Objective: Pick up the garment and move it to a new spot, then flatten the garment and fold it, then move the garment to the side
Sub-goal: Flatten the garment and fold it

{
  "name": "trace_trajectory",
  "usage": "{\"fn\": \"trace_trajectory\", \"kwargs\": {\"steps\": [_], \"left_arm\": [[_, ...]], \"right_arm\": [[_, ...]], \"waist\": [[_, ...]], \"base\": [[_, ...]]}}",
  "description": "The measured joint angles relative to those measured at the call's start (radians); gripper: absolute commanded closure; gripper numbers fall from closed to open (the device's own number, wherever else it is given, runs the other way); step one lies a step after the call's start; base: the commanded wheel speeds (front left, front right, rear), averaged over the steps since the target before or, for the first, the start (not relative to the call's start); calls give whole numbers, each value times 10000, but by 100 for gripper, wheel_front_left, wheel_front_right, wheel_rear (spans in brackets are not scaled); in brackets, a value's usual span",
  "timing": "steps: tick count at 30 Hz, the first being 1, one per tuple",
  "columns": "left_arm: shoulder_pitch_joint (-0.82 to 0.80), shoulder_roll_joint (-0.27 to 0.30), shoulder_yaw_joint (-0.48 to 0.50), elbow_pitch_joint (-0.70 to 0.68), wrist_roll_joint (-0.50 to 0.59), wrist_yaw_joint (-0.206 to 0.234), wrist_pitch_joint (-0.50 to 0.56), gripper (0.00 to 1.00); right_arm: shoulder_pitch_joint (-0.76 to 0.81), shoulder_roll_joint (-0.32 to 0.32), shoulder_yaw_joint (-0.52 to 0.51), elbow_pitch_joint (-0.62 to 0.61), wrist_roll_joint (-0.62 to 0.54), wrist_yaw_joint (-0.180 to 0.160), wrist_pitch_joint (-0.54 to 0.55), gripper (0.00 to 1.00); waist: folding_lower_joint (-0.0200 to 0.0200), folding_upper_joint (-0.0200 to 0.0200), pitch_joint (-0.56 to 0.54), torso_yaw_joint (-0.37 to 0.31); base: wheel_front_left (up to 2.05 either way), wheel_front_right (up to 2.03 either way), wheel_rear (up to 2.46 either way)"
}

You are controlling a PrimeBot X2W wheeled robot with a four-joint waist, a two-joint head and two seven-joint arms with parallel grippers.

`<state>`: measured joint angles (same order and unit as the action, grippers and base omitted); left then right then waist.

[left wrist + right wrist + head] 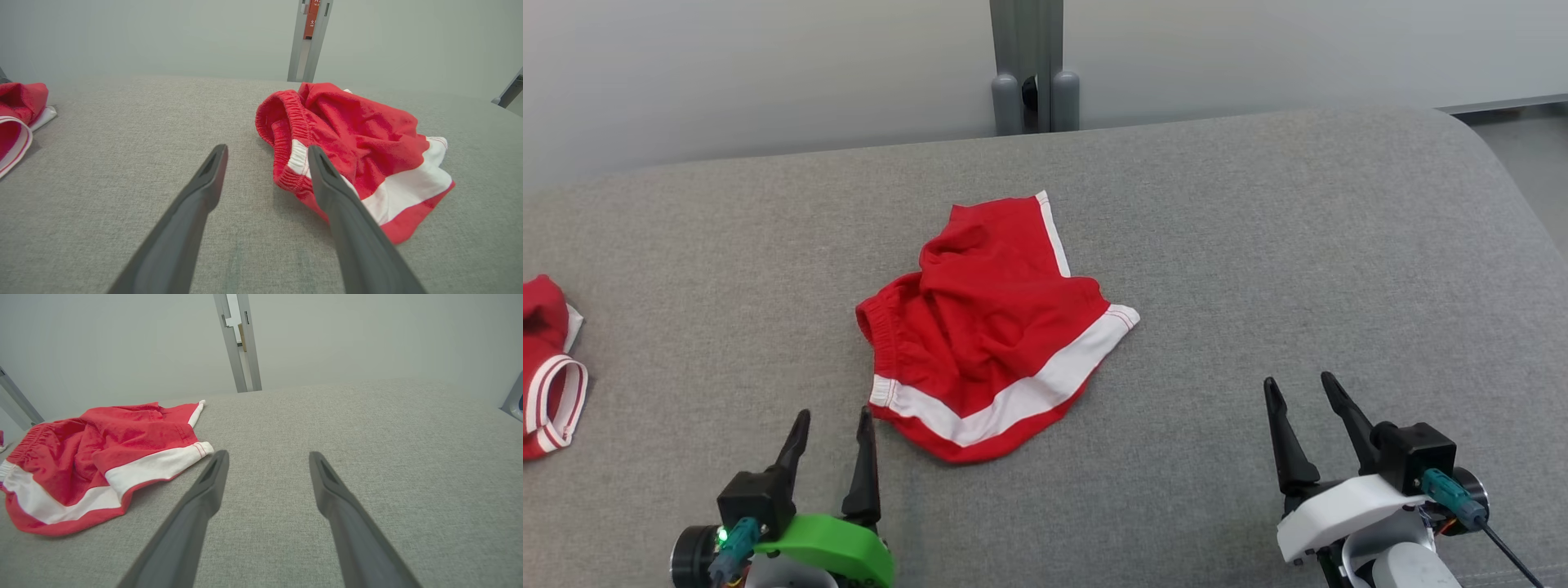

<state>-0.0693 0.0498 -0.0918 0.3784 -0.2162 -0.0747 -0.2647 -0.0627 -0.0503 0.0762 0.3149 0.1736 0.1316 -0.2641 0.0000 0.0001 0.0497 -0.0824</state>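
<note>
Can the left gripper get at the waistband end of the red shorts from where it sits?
Probably yes. The left gripper is open, just short of the red shorts, whose waistband faces it; bare grey surface lies between.

Red, white-banded garment (992,327), grey surface (1258,245)

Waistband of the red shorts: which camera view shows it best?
The left wrist view: the waistband of the red shorts is near and large, its gathered elastic plain. The head view shows the waistband from above, as a small puckered edge. The right wrist view shows it far off, at the picture's left edge.
</note>
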Motion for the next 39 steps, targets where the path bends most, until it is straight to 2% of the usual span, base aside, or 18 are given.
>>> {"fn": "trace_trajectory", "kwargs": {"steps": [7, 20, 21, 22, 23, 28, 39], "left_arm": [[-627, -4, -654, 662, -251, -399, 2, 0], [-2076, 17, -288, 2592, 17, -495, 4, 0], [-2145, 44, -228, 2665, 148, -489, 6, 39], [-2200, 52, -167, 2696, 238, -487, 4, 86], [-2222, 48, -127, 2711, 245, -485, 4, 100], [-2243, 38, 238, 2859, 322, -435, 6, 100], [-2383, 19, 1239, 2397, 483, -42, 6, 100]], "right_arm": [[-98, -2, 79, -29, -8, 0, 0, 0], [-344, 2, 98, -113, -71, 0, 0, 0], [-346, 0, 92, -132, -71, 0, 0, 0], [-346, 0, 81, -144, -71, 0, 0, 0], [-347, 2, 71, -151, -71, 0, 0, 0], [-390, 2, -12, -194, -71, 0, 0, 0], [-591, 0, 75, -211, -65, 0, 0, 0]], "waist": [[0, 0, 237, -114], [0, 0, 802, -528], [1, 0, 841, -563], [0, 0, 878, -594], [0, 0, 899, -610], [0, 0, 1049, -646], [1, 0, 1089, -607]], "base": [[0, 0, 0], [0, 0, 0], [0, 0, 0], [0, 0, 0], [0, 0, 0], [0, 0, 0], [0, 0, 0]]}}
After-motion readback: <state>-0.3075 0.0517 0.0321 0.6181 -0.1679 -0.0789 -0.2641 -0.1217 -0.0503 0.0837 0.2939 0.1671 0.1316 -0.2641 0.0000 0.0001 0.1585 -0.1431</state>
